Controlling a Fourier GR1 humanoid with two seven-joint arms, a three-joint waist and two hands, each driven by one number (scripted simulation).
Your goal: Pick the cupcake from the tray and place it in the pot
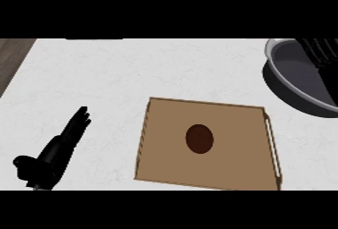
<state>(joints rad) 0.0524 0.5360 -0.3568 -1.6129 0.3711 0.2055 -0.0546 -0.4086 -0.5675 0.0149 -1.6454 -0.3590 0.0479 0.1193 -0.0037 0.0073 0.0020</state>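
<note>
My left hand [56, 150] rests flat-fingered on the bench [132, 67]; my right is partly visible over the pot. The cupcake [199, 138] on the tray [238, 170] looks light and crushable, so I'd take its sides gently before the pot [293, 85].

Cupcake [199, 138] sits mid-tray [165, 156]; pot [290, 85] at the counter's [99, 80] right edge, right hand [323, 58] over it; left hand [63, 147] open, lower left.

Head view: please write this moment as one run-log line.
cupcake: on tray, untouched | pot: upper right, partly out of view | left hand: open, left of tray | right hand: over pot, fingers unclear
</note>
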